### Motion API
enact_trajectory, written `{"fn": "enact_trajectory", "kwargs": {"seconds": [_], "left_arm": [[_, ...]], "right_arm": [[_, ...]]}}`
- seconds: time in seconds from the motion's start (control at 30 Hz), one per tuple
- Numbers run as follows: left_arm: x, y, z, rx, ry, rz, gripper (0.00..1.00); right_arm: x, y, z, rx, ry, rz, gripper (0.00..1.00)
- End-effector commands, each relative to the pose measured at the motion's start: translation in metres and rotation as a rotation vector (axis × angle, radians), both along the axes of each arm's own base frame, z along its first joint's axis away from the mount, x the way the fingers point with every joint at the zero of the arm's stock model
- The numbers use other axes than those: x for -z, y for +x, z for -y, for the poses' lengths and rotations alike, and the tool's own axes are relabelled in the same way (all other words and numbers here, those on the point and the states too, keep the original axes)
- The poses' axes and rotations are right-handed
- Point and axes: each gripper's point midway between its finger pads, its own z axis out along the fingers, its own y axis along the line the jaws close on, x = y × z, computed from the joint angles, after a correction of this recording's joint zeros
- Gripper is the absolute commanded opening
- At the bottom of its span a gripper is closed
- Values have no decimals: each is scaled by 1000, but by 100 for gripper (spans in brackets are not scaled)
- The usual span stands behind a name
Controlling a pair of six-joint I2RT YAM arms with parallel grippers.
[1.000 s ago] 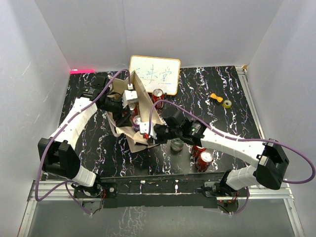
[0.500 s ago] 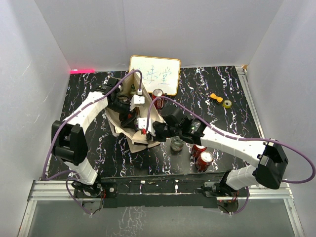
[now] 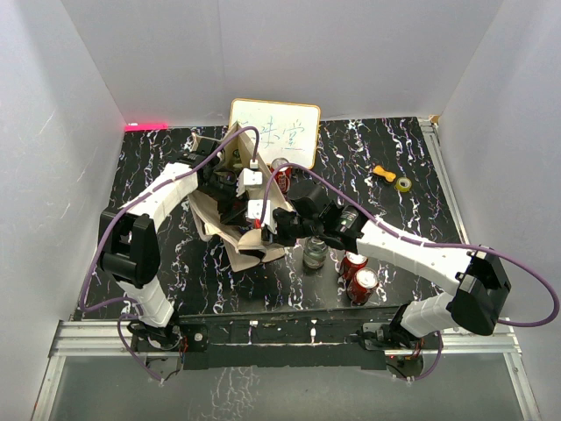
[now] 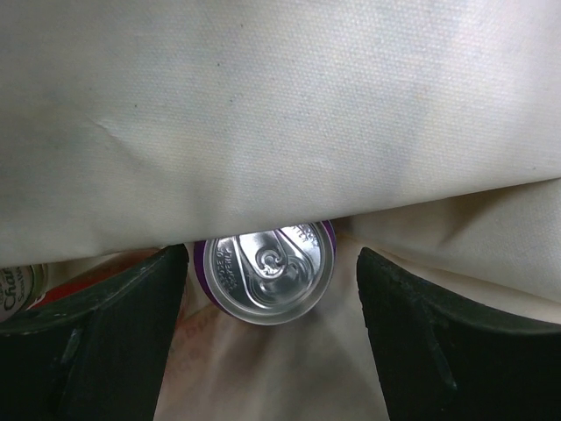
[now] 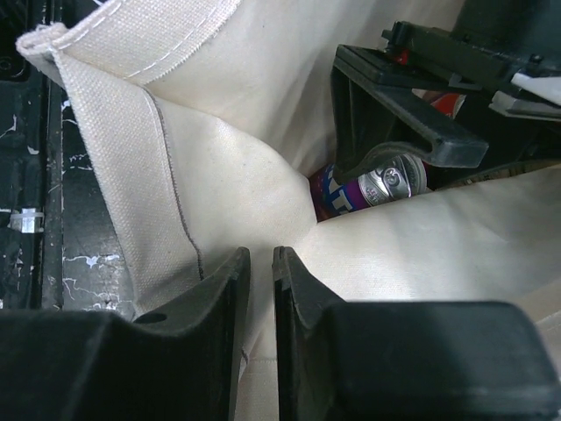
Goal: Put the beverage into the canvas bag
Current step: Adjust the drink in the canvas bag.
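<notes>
The beverage (image 4: 263, 274), a purple can, sits inside the canvas bag (image 5: 166, 167), between the wide-spread fingers of the left gripper (image 4: 270, 263); the right gripper (image 5: 260, 260) pinches the bag's cloth.

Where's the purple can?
The purple can sits inside the canvas bag, left of table centre, between the open left claw's fingers in left wrist view.

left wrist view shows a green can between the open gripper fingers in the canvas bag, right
Not green: the can is purple, as the left wrist view shows. It does lie inside the canvas bag, between the fingers of the open left gripper.
</notes>
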Motion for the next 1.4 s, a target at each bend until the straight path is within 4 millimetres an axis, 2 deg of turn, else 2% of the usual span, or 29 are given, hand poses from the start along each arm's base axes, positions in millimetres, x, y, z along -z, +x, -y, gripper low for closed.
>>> {"fn": "enact_trajectory", "kwargs": {"seconds": [0.0, 0.33, 0.57, 0.73, 1.07, 1.2, 1.37], "left_arm": [[4, -6, 7, 8, -26, -45, 72], [-14, -16, -16, -48, 92, -44, 33], [-26, -5, -40, -148, 156, -31, 7], [-25, -7, -52, -184, 173, -21, 1], [-40, 23, -50, -303, 176, -16, 0], [-38, 25, -46, -303, 233, -88, 0], [-36, 19, -35, -265, 243, -106, 0]], "right_arm": [[4, 11, 9, 55, -42, -4, 20], [1, 17, 13, 79, -27, 11, 19], [-2, 20, 18, 94, -15, 19, 19], [-3, 19, 19, 95, -2, 15, 19], [-8, 25, 21, 114, 12, 27, 19], [-15, 30, 22, 133, 22, 44, 19], [-36, 42, 18, 177, 76, 54, 26]]}}
